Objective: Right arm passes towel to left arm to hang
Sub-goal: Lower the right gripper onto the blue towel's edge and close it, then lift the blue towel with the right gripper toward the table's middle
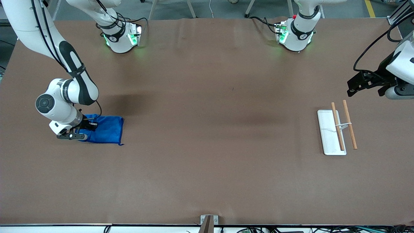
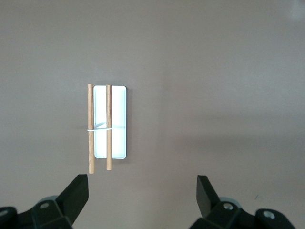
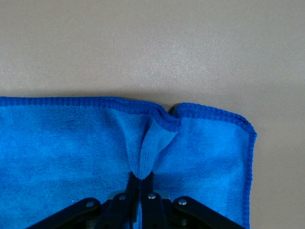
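Now right jaws pinching towel (image 3: 71, 152)

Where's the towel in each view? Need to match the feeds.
Front view: the towel lies flat at the right arm's end of the table, the right gripper down on it.
Right wrist view: the towel fills the lower part of the picture, a fold pinched between the shut jaws.
Left wrist view: not in it; only the rack shows.
Shared landmark: the brown table.
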